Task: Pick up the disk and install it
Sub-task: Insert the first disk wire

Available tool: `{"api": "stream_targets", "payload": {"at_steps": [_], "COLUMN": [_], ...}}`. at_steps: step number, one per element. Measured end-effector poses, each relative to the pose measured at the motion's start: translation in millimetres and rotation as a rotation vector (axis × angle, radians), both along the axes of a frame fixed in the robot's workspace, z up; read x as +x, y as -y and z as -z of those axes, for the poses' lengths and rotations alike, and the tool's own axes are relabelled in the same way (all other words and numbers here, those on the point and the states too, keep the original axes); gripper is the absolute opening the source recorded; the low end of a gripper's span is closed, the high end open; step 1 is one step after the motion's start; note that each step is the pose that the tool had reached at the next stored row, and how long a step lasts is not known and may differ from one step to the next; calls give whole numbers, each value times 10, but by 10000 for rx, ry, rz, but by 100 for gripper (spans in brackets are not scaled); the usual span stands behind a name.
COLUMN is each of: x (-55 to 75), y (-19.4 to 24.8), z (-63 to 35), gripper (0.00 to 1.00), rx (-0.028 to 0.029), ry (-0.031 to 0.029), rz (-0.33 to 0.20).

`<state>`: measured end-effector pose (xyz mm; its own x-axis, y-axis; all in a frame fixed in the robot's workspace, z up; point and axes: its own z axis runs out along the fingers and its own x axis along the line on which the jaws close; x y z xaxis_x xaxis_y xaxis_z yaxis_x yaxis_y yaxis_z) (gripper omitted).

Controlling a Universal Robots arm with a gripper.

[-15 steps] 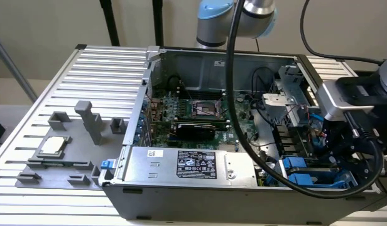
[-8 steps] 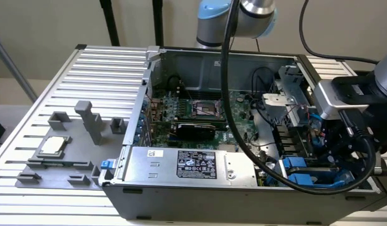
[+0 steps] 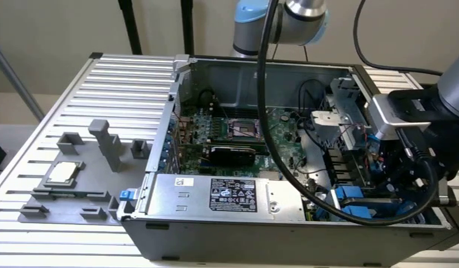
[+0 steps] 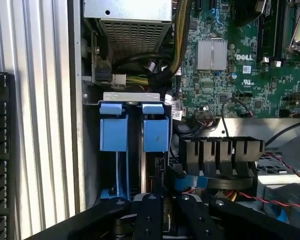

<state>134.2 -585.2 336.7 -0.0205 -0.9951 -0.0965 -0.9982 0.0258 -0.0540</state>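
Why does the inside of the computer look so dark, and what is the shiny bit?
Exterior view: light falls evenly on the ribbed table, while the computer case walls shade the inside toward the exterior view's right. Wrist view: the silver heatsink and the blue carriers catch the light, and the gap around the black gripper lies in shadow.

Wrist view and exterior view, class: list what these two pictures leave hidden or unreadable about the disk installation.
- Gripper, wrist view: cut off by the picture's edge.
- Disk: no label or silver body visible; blue carrier tabs in the drive bay hide what sits behind them.
- Drive bay, exterior view: screened by the arm's black cable.
- Power supply label, exterior view: print too small to read.
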Motion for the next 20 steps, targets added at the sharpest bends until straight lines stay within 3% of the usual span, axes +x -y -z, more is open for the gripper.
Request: {"api": "stream_targets", "payload": {"at_steps": [7, 12, 13, 14, 20], "x": [1, 1, 1, 1, 1], "y": [-37, -39, -40, -40, -39], "z": [30, 51, 58, 63, -13], "gripper": [0, 0, 0, 100, 100], "rx": [-66, -184, -187, -182, -207], "ry": [15, 15, 14, 16, 15], "rz": [37, 53, 57, 62, 71]}}
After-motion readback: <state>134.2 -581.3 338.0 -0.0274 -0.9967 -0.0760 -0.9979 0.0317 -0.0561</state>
